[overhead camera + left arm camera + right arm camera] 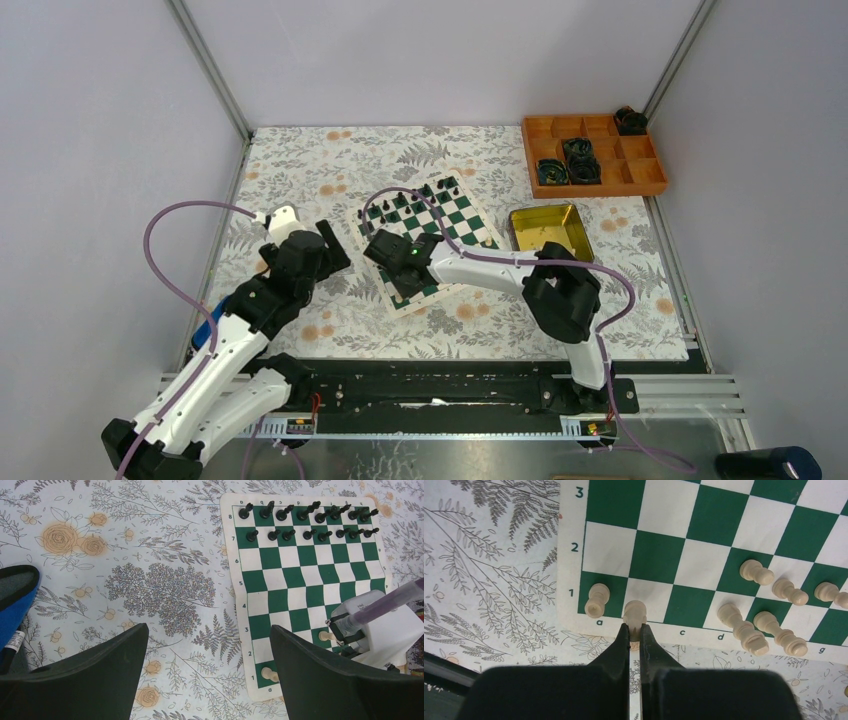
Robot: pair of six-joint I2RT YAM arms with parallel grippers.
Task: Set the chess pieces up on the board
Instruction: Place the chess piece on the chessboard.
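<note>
Cream-white piece (634, 612) is standing on b1 of the board (704, 560), the right hand (634, 628) pinching it between nearly closed fingers; another cream piece (596, 600) is standing just beside it on a1 (more cream pieces (744, 630) are standing upright around d to g); black pieces (310, 522) are filling rows 7 and 8; the left hand (209, 630) is hovering, spread wide, over the floral surface (165, 580) beside the board.
</note>
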